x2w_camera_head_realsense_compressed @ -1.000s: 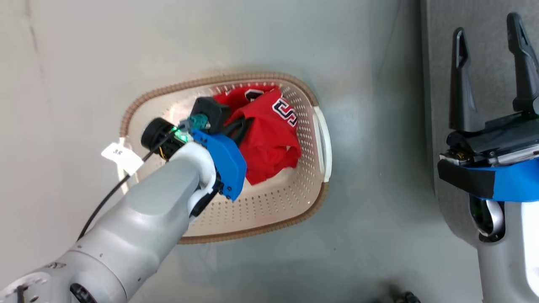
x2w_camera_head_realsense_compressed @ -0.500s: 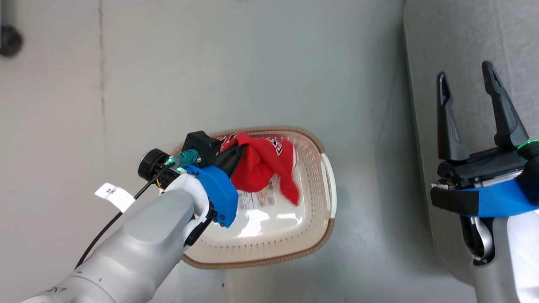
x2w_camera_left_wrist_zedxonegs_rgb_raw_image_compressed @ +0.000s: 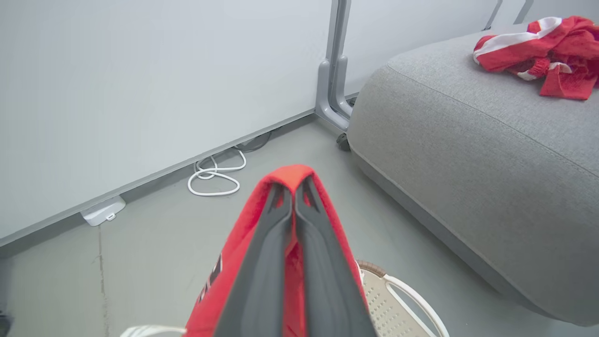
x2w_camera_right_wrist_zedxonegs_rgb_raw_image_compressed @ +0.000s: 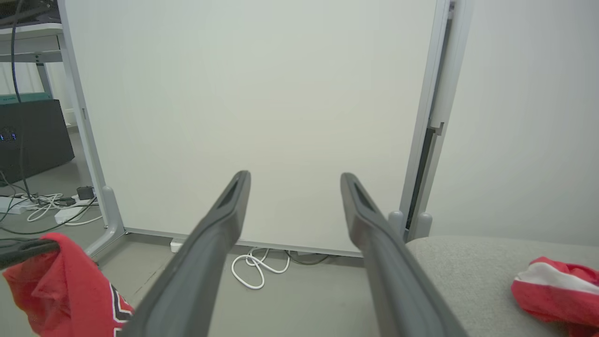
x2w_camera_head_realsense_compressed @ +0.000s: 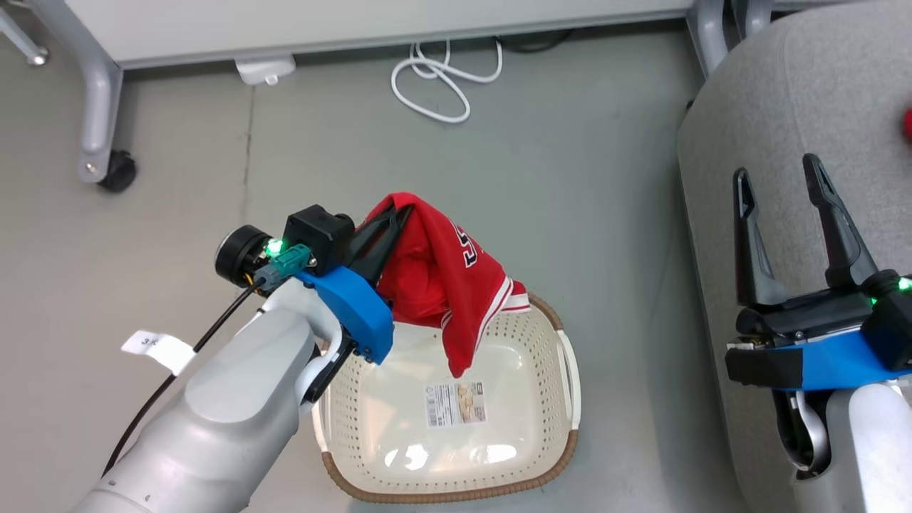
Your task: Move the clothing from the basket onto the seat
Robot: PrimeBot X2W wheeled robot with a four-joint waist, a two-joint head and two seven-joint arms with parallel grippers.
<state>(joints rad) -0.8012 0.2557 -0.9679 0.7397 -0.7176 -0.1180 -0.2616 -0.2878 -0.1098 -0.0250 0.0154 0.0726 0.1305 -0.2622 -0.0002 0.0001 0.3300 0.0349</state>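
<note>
Jersey [x2w_camera_head_realsense_compressed: 442, 278] hangs over the basket [x2w_camera_head_realsense_compressed: 563, 399]
Your left gripper [x2w_camera_head_realsense_compressed: 397, 211] pinches it; your right gripper [x2w_camera_head_realsense_compressed: 776, 167] stands wide over the seat [x2w_camera_head_realsense_compressed: 784, 92]; a second jersey [x2w_camera_left_wrist_zedxonegs_rgb_raw_image_compressed: 538, 47] lies there.

Smooth grey floor [x2w_camera_head_realsense_compressed: 570, 178] with a thin seam [x2w_camera_head_realsense_compressed: 249, 142], running up to a white partition panel [x2w_camera_right_wrist_zedxonegs_rgb_raw_image_compressed: 257, 93] on grey metal legs [x2w_camera_head_realsense_compressed: 96, 107], one ending in a dark castor [x2w_camera_head_realsense_compressed: 117, 171]. At the panel's foot, a loosely looped white cable [x2w_camera_head_realsense_compressed: 434, 85] and a small white box [x2w_camera_head_realsense_compressed: 265, 69]. Past one end of the panel, a dark cabinet [x2w_camera_right_wrist_zedxonegs_rgb_raw_image_compressed: 28, 135] and tangled cords [x2w_camera_right_wrist_zedxonegs_rgb_raw_image_compressed: 42, 203]; past the other, plain pale wall [x2w_camera_right_wrist_zedxonegs_rgb_raw_image_compressed: 524, 117] in soft, even light.
</note>
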